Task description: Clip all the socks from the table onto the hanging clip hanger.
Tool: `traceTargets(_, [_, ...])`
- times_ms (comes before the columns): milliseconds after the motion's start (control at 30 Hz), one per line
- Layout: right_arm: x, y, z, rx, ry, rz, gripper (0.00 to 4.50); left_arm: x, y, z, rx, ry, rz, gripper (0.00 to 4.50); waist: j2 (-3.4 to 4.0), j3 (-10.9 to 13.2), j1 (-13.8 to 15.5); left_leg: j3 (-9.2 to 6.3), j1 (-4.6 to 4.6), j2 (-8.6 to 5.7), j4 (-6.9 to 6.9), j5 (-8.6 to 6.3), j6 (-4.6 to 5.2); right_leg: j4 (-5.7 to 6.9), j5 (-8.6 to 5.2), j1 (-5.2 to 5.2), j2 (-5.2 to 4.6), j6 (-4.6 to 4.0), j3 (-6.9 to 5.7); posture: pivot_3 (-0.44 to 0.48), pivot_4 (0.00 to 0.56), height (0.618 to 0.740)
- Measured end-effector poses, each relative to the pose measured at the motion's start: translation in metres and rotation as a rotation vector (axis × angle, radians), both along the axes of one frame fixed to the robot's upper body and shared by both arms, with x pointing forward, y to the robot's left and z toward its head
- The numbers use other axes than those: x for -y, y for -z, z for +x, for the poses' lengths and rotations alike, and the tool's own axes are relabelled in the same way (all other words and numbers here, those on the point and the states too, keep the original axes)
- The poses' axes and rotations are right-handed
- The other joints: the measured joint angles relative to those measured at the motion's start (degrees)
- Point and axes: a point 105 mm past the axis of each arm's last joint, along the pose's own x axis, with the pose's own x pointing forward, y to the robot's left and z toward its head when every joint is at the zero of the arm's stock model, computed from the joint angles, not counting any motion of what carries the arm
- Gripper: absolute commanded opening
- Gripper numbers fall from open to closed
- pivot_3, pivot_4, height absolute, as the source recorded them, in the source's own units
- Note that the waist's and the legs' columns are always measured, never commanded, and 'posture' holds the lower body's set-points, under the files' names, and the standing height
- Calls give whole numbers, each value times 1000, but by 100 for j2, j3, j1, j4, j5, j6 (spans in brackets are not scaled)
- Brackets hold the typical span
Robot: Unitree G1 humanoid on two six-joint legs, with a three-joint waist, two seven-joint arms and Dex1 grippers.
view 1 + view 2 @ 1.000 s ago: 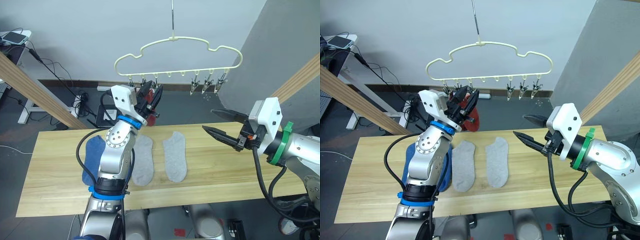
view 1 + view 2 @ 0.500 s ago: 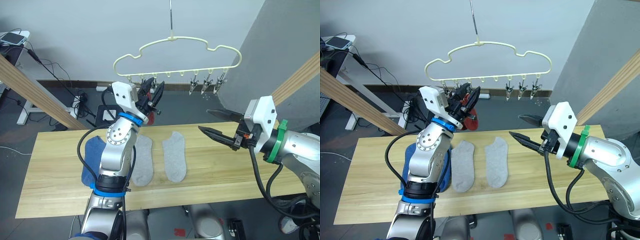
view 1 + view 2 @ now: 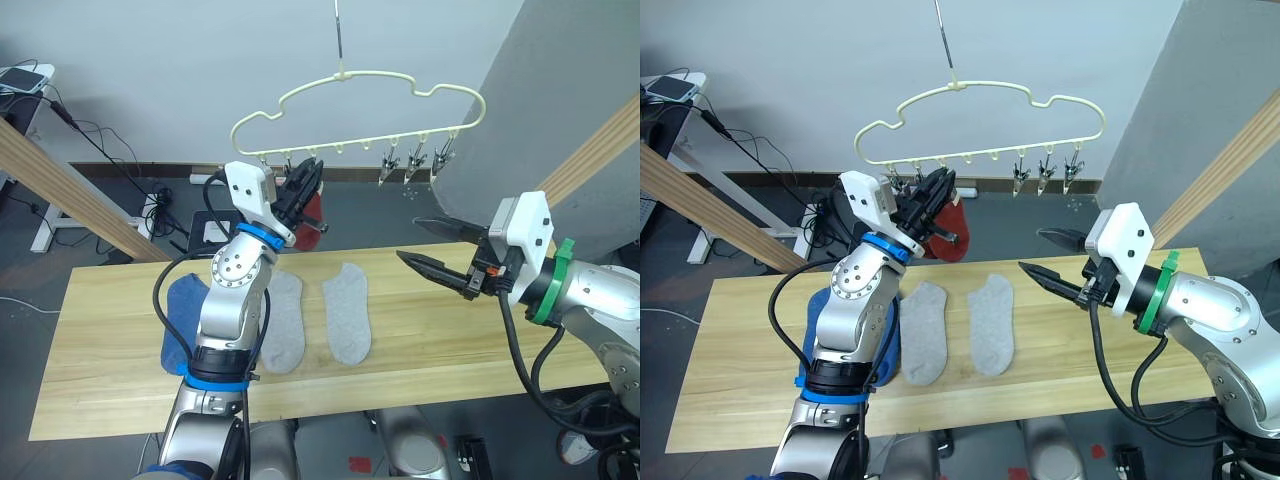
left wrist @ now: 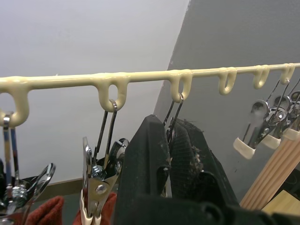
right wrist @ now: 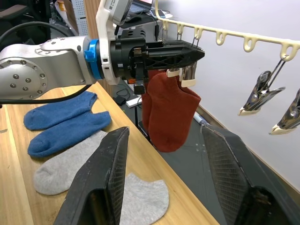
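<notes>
The pale yellow clip hanger [image 3: 360, 85] hangs above the far edge of the table [image 3: 450, 340]. My left gripper [image 3: 940, 185] is raised to its left clips, fingers [image 4: 150, 154] shut on a metal clip [image 4: 172, 112]. A brick red sock [image 3: 948, 222] hangs just under it; the right wrist view shows two red socks [image 5: 168, 112] overlapping there. Two grey socks [image 3: 285, 320] [image 3: 347, 312] lie flat mid-table. Two blue socks [image 3: 185, 310] lie to their left, partly behind my left arm. My right gripper [image 3: 408, 240] hovers open over the table's right part, holding nothing.
Three free clips [image 3: 415, 165] hang at the hanger's right end. Thick wooden beams slant at the left [image 3: 70, 180] and right [image 3: 600, 150]. Cables and a power strip [image 3: 160, 205] lie on the floor behind the table.
My left gripper has closed from slightly apart at the clip row. The red sock now hangs below it. The hanger has tilted, its right end higher. My right gripper has barely moved.
</notes>
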Motion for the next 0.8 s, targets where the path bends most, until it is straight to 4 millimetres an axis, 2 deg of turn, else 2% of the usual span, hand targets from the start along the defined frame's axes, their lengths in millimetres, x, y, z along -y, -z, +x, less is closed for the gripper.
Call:
traceTargets(33, [-1, 2, 0, -3, 1, -5, 2556, -1, 0, 0, 0, 1, 5, 82, 0, 0, -2, 0, 0, 0, 0, 0, 0, 0, 0, 0, 0, 0, 0, -346, 346, 732])
traceTargets(133, [-11, 16, 5, -25, 21, -22, 3077, -4, 0, -1, 0, 18, 29, 82, -1, -1, -16, -2, 1, 2, 0, 0, 0, 1, -3, 0, 1, 4, -1, -346, 346, 732])
traceTargets(267, [-30, 69, 21, -127, 107, -83, 4478, -7, -1, -2, -5, 54, 56, 82, -1, -2, -26, -1, 1, 2, 2, 1, -1, 3, -11, -2, 2, 19, 1, -328, 352, 732])
traceTargets(367, [-47, 105, 35, -160, 184, -131, 4500, -8, -3, -4, -5, 74, 79, 82, 0, -2, -28, -2, 1, 2, 1, 1, -1, 5, -11, -3, 1, 19, 1, -311, 352, 732])
traceTargets(533, [-73, 142, 65, -191, 358, -113, 4500, -8, -2, -7, -7, 100, 105, 82, 0, -2, -13, -6, 1, 4, 0, 1, -2, 5, -3, -4, 1, 5, -3, -292, 349, 732])
traceTargets(633, [-82, 153, 78, -200, 432, -92, 4500, -7, -3, -8, -8, 103, 103, 82, 0, -2, 3, -3, 0, 1, 0, 1, -2, 3, 1, -3, -5, -2, -1, -285, 348, 732])
traceTargets(800, [-90, 175, 85, -229, 481, -99, 4500, -7, -4, -10, -14, 109, 105, 82, 0, -2, 24, -4, -1, 2, -1, 0, -1, 4, 2, -4, -5, -3, -3, -276, 345, 732])
